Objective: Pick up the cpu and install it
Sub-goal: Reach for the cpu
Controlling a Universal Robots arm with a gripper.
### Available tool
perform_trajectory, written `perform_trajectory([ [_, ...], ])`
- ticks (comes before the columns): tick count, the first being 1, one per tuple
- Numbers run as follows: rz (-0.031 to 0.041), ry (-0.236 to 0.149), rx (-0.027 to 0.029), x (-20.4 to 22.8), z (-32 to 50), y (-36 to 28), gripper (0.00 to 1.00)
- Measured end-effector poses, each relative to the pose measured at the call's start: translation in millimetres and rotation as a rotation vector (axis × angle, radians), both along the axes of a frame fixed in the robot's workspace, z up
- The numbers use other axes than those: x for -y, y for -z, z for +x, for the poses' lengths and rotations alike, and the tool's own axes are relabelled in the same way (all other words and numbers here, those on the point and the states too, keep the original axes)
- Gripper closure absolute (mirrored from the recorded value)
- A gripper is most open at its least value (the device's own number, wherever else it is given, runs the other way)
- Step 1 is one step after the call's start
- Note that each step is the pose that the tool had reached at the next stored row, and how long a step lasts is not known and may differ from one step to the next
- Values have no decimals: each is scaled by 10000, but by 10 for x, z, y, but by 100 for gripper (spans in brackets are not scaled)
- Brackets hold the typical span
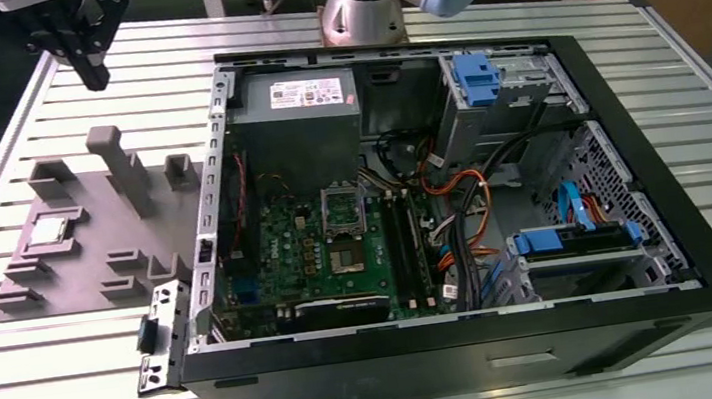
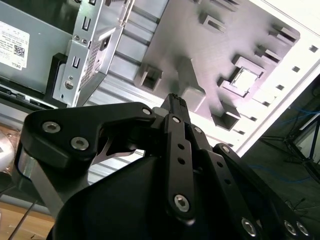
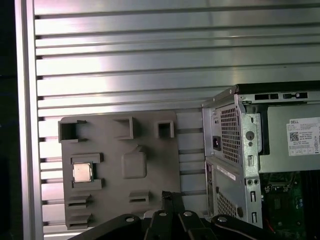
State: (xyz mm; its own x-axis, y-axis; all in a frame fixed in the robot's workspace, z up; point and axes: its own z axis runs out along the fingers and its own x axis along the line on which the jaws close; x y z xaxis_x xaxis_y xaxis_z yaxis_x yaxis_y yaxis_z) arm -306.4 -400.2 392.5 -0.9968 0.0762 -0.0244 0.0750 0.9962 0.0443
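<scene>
Our exterior view stands high off the table (image 1: 56,395), on the side opposite the arm's base (image 1: 363,18). It looks down at a slant over the whole open computer case (image 1: 455,359), with the grey holder plate (image 1: 82,266) at the exterior view's left. Our first wrist view looks straight down from well above the table, past the tool (image 3: 172,197). Our second wrist view sits close behind the tool's links and looks along them obliquely. All three share the holder plate and the case corner beside it.
</scene>
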Motion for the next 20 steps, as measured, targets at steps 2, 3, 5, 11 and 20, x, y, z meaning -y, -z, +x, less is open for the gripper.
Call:
perform_trajectory([
  [2,0,0,0,0,-26,0,89],
  [3,0,1,0,0,-36,0,89],
  [5,1,1,1,0,-47,0,89],
  [11,0,0,0,0,-49,0,89],
  [20,0,1,0,0,-81,0,89],
])
